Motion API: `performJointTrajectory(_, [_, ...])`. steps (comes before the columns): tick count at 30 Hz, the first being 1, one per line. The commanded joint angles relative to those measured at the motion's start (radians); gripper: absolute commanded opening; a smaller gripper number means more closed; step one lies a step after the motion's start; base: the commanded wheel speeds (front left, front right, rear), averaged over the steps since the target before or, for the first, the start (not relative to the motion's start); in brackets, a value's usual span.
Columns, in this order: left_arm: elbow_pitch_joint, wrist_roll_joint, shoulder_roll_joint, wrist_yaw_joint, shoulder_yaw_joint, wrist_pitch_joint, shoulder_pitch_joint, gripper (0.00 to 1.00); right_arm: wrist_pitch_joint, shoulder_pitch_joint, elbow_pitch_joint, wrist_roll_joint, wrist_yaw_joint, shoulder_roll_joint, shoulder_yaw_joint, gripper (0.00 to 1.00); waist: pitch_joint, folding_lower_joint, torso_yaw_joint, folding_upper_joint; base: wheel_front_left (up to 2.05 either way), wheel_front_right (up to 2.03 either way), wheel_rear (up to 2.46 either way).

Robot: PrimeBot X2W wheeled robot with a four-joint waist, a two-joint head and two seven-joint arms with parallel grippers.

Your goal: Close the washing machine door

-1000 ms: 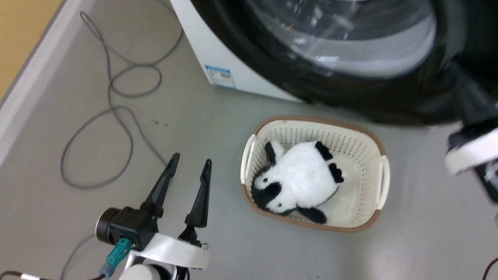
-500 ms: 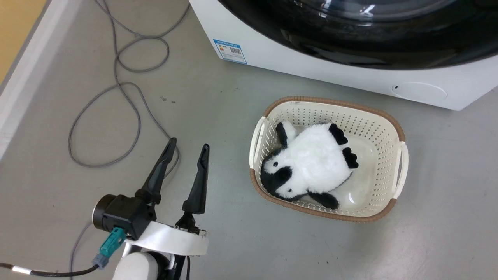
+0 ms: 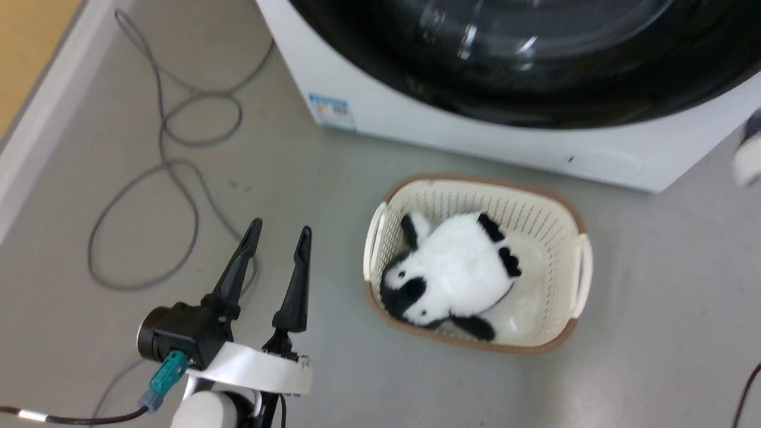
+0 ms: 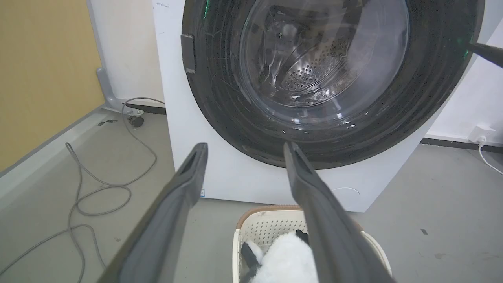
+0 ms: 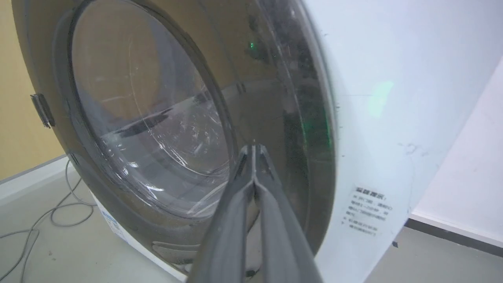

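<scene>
The door (image 4: 330, 74) lies flush on the machine (image 4: 220, 184) front. It is likely rigid, heavy and slippery: push the black rim, not the glass. Left gripper (image 3: 280, 227): jaws spread, empty. Right gripper (image 5: 253, 148): jaws together, empty, near the rim.

- Washing machine door (image 3: 523, 59): the head view's top edge cuts off its upper part, so only the lower arc shows.
- Washing machine (image 3: 416, 128): its top lies beyond the frame. The blue label (image 3: 332, 111) low at its left is blurred and its print is unreadable.
- Pale shape (image 3: 749, 160) at the right edge: smeared and cut off, not identifiable.
- Plush toy (image 4: 283, 259) in the basket (image 4: 261, 226): in the left wrist view it is partly hidden behind a finger of the left gripper (image 4: 244, 144) and cut by the bottom edge.
- Right gripper (image 5: 254, 147): the tips are pressed together in front of the door. Contact with the door cannot be told.
- Side sticker (image 5: 367, 212): print too small to read.
</scene>
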Motion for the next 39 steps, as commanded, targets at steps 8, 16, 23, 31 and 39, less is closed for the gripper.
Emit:
performJointTrajectory(8, [0.047,0.000,-0.001,-0.004,0.040,-0.004,0.085,1.00,-0.066,0.327,-0.151,-0.047,-0.001,0.100,-0.046,0.00,-0.209,-0.0001,-0.099,0.0000,0.00,0.00,0.00])
performJointTrajectory(16, [0.088,0.017,-0.002,-0.004,0.076,-0.004,0.145,1.00,-0.068,0.584,-0.381,-0.162,-0.001,0.264,-0.116,0.00,-0.298,-0.0001,-0.161,0.0000,0.00,0.00,0.00])
performJointTrajectory(23, [0.078,0.021,-0.002,0.012,0.078,-0.004,0.181,1.00,-0.069,0.741,-0.472,-0.206,-0.001,0.380,-0.182,0.00,-0.344,-0.0001,-0.183,0.0000,0.00,0.00,0.00])
performJointTrajectory(31, [0.079,0.015,-0.002,0.030,0.072,-0.004,0.209,1.00,-0.069,0.868,-0.506,-0.219,-0.001,0.415,-0.180,1.00,-0.370,-0.0001,-0.186,0.0000,0.00,0.00,0.00])
performJointTrajectory(39, [0.074,0.049,-0.002,0.040,0.076,-0.004,0.220,1.00,-0.069,0.890,-0.521,-0.226,-0.001,0.421,-0.178,1.00,-0.382,-0.0001,-0.185,0.0000,0.00,0.00,0.00])
